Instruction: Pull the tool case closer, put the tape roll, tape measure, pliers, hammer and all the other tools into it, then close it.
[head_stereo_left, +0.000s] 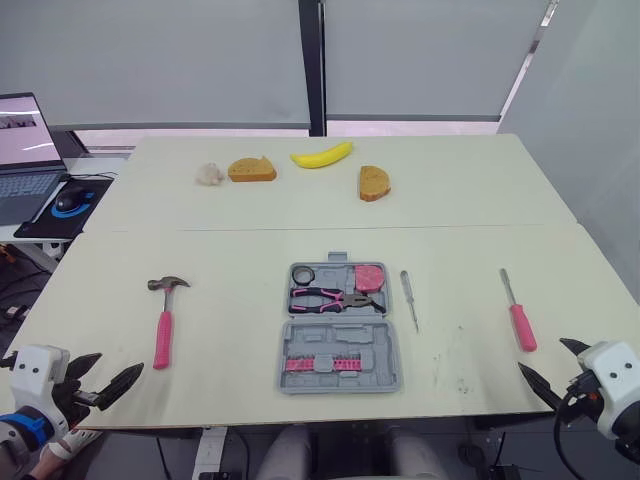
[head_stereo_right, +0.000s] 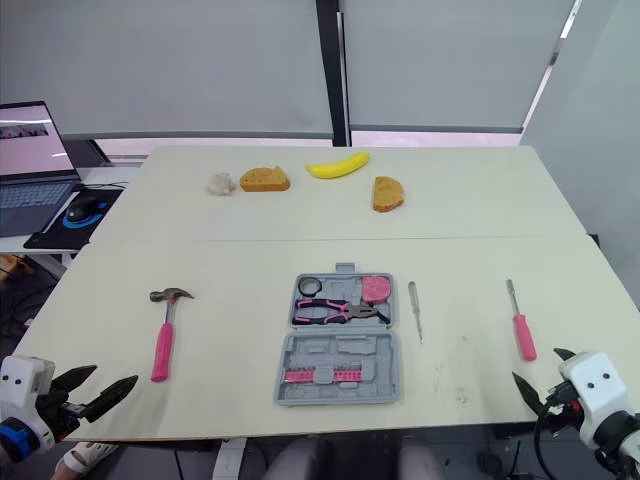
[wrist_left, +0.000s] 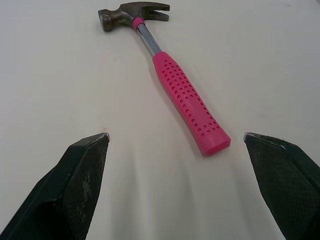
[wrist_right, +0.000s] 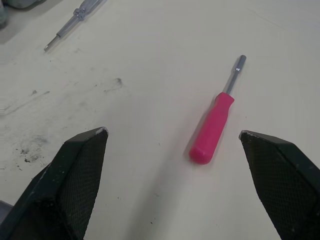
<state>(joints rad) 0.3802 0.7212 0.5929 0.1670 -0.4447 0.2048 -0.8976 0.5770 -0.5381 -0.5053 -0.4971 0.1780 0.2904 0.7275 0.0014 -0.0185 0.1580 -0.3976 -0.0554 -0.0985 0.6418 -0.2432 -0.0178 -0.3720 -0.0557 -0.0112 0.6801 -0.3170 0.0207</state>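
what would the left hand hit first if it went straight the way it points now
Probably the hammer; its pink handle end lies on the table right ahead of the open left hand.

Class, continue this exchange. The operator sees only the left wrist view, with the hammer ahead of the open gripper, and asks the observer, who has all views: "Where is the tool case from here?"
Observer: The tool case lies open to the right of the hammer.
Operator: What is in it?
Observer: The pliers, tape roll and tape measure.
Operator: What lies out beyond it?
Observer: A grey screwdriver beside the case, and a pink-handled screwdriver ahead of the open right gripper.
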